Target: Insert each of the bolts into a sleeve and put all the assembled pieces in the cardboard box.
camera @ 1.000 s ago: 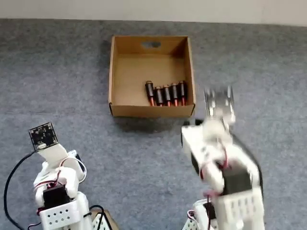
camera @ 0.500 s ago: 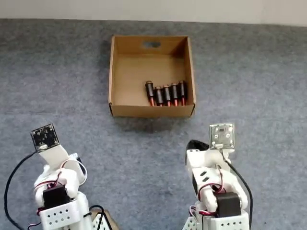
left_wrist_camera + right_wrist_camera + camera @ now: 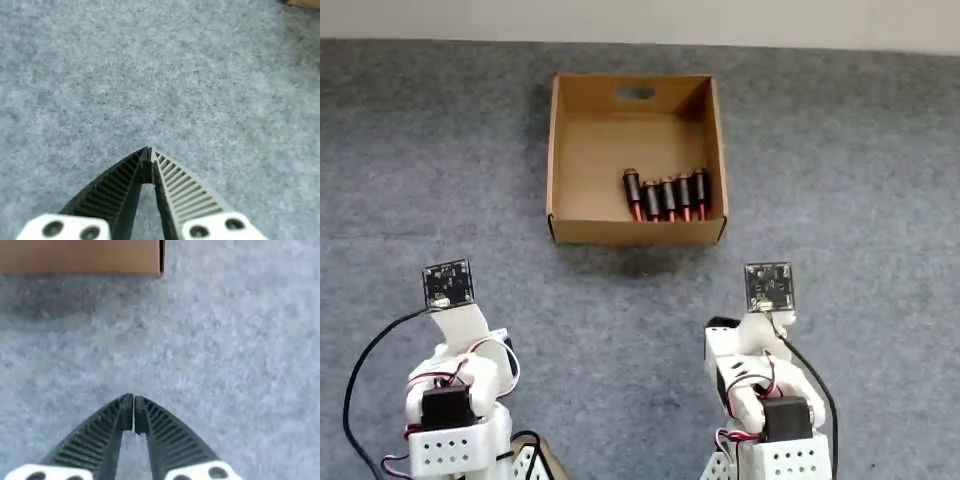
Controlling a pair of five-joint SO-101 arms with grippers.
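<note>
The cardboard box (image 3: pixel 565 150) stands open at the back middle of the grey carpet. Several assembled pieces (image 3: pixel 667 196), black sleeves with reddish bolt ends, lie in a row against the box's near right wall. Both arms are folded back near the front edge, well short of the box. My left gripper (image 3: pixel 149 155) is shut over bare carpet with nothing in it. Also shut and holding nothing, my right gripper (image 3: pixel 133 401) hangs over carpet, with the box's outer wall (image 3: pixel 80 257) some way beyond its tips.
Grey carpet (image 3: pixel 840 170) covers the whole table. The left arm (image 3: pixel 448 400) sits at the front left and the right arm (image 3: pixel 765 400) at the front right, with open carpet between them and the box.
The right arm has drawn back from beside the box's near right corner to its folded pose. The left arm's wrist has shifted slightly to the right.
</note>
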